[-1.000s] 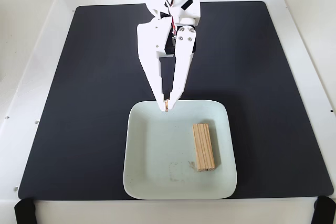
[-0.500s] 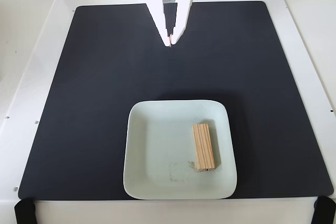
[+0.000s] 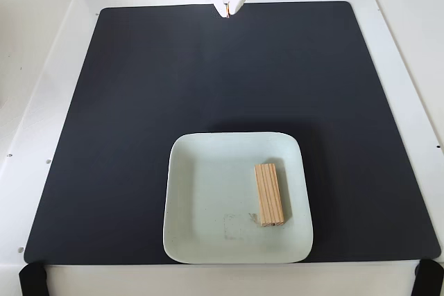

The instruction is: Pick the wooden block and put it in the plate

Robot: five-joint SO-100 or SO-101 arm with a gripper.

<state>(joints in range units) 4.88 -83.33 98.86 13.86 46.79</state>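
Fingers (image 3: 223, 6) together, empty, at the mat's (image 3: 139, 102) far edge. Block (image 3: 269, 194) lies flat inside the plate (image 3: 201, 192), right of centre. Little risk remains: only a knock to the plate would shift it.

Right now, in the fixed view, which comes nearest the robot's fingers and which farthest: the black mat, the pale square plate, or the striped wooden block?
1. Black rectangular mat: its top edge lies right below the gripper.
2. Pale mint square plate: lower centre.
3. Light-tan striped wooden block: on the plate's right half.
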